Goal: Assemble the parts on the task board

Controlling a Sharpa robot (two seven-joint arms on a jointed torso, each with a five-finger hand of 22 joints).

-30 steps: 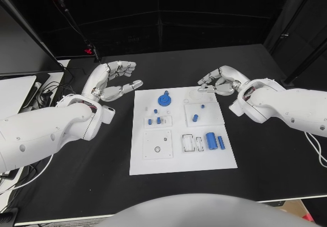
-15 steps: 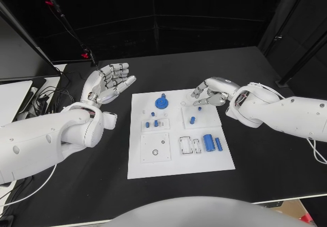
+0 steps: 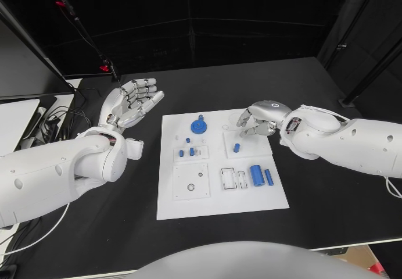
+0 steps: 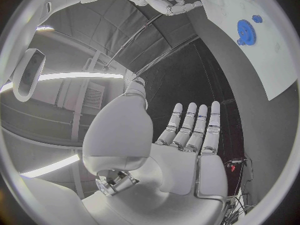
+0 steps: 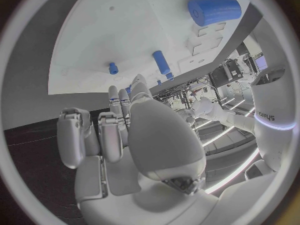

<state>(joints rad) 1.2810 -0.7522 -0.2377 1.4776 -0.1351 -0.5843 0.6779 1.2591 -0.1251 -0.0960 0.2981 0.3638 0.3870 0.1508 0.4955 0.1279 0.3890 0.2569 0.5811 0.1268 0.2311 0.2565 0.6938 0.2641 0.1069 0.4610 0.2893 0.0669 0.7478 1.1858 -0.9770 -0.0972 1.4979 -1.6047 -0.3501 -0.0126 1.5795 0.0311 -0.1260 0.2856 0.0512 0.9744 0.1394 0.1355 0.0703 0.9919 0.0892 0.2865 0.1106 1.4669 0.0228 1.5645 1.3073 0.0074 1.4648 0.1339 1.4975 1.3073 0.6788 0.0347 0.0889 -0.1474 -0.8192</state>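
My right hand (image 3: 258,119) curled, empty, over task board (image 3: 219,200) upper right; left hand (image 3: 132,102) open, upper left. Blue gear (image 3: 199,125), cylinders (image 3: 257,175) loose; assembly barely begun.

At the left of the frame, the smooth white left arm (image 3: 58,171) ends in a white many-fingered left hand (image 3: 132,103). At the right, the white right arm (image 3: 352,142) carries thin white cables and a silver right hand (image 3: 258,119).
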